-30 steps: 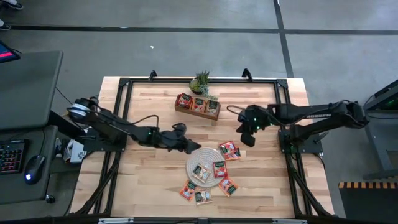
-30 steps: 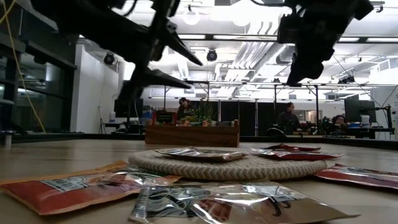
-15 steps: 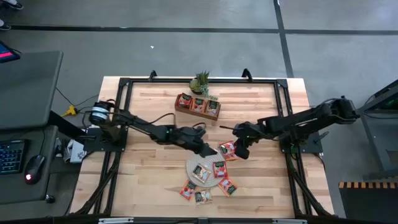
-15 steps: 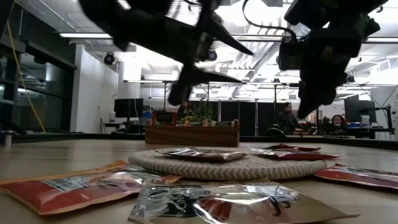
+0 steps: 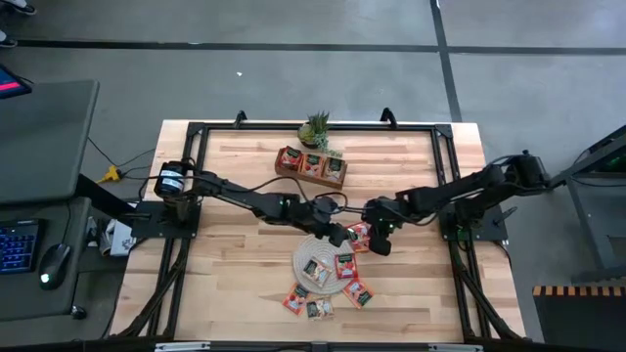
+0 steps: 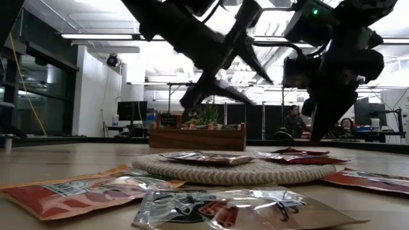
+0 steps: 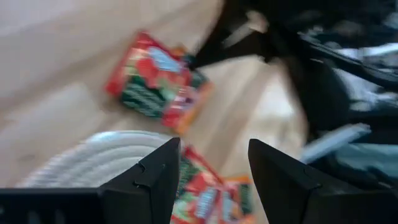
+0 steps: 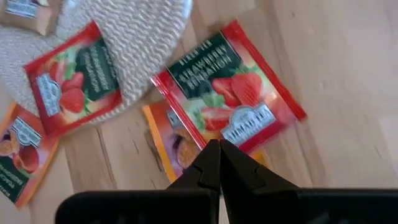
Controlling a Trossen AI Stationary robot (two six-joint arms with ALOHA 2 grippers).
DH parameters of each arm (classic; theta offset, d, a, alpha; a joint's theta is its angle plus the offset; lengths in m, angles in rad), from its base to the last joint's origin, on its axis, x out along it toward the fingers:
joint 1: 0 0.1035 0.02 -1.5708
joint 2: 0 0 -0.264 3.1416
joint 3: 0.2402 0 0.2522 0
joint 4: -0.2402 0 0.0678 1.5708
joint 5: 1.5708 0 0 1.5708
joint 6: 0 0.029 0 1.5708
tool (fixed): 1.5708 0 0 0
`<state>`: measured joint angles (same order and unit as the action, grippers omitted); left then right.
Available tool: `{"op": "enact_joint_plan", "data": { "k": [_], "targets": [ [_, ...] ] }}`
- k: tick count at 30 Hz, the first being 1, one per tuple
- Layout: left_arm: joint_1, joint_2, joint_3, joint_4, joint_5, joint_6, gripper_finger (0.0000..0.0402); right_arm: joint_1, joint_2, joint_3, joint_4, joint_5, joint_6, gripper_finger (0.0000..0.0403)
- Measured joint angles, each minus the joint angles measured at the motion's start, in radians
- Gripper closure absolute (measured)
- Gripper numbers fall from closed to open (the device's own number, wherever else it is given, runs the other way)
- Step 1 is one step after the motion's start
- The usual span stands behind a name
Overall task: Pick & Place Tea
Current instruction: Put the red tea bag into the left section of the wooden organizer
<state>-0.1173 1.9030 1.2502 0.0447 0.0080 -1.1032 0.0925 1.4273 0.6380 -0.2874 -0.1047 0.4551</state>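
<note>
Tea sachets lie flat around and on a round woven mat [image 5: 323, 266]. A strawberry sachet [image 8: 230, 93] lies over an orange one [image 8: 177, 143] on the wood at the mat's far right side. My right gripper [image 8: 214, 163] is shut and hangs just above this pair [image 5: 359, 236], slanting down from the table's right. My left gripper [image 7: 214, 177] reaches in open from the left over the mat's far edge, with nothing between its fingers. Two more sachets [image 5: 344, 264] rest on the mat, and several lie [image 5: 308, 303] near the front edge.
A brown wooden tray [image 5: 311, 164] holding sachets stands at the far middle, with a small plant [image 5: 315, 127] behind it. The two grippers are close together over the same sachets. Bare wood lies left and right of the mat.
My left gripper has travelled toward the table's right edge, over the mat's far edge, staying open. My right gripper has come down and toward the front, over the sachets beside the mat, staying shut. No sachet has moved.
</note>
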Motion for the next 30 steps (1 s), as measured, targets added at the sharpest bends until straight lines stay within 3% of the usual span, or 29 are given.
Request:
{"op": "enact_joint_plan", "data": {
  "k": [12,22,30],
  "targets": [
    [0.000,0.000,-0.001,-0.088,-0.071,0.040,0.0213,-0.010,0.081,0.000,0.045,-0.001,-0.008,0.0403],
    [0.000,0.000,-0.001,-0.095,-0.112,-0.063,0.0213,-0.023,0.121,0.004,0.060,-0.002,0.097,0.0403],
    [0.000,0.068,-0.004,-0.098,-0.113,-0.255,0.0213,-0.027,0.122,0.002,0.072,0.020,0.129,0.0403]
  ]
}}
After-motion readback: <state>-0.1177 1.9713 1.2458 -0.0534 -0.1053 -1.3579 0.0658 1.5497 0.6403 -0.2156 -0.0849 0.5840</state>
